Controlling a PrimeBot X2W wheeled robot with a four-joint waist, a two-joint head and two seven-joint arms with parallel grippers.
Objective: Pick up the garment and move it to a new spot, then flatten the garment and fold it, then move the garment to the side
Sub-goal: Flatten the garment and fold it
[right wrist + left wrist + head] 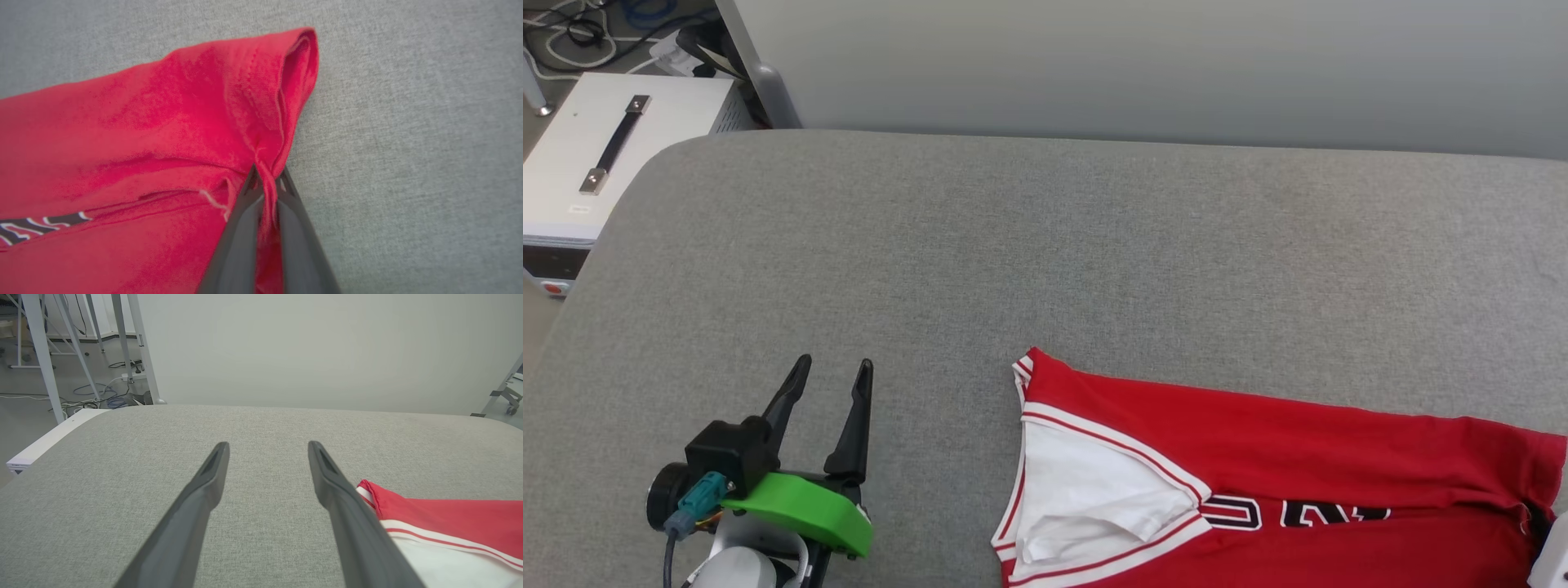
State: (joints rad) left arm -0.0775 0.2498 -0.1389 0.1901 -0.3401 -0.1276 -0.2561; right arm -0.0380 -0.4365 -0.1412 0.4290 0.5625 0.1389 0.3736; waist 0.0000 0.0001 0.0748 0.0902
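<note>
The right gripper (267, 179) pinched a bunched red edge of the garment (1258, 441), which lay on the grey padded surface (1013, 245), while the left gripper (836, 362) stood spread, fingers pointing forward, left of its white sleeve (1086, 490).

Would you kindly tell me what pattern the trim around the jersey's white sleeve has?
The garment has red-and-white striped trim, clearest in the head view.

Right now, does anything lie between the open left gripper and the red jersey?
Nothing visible does. Between the left gripper and the jersey there is just a stretch of grey surface, up to the jersey's striped sleeve edge.
</note>
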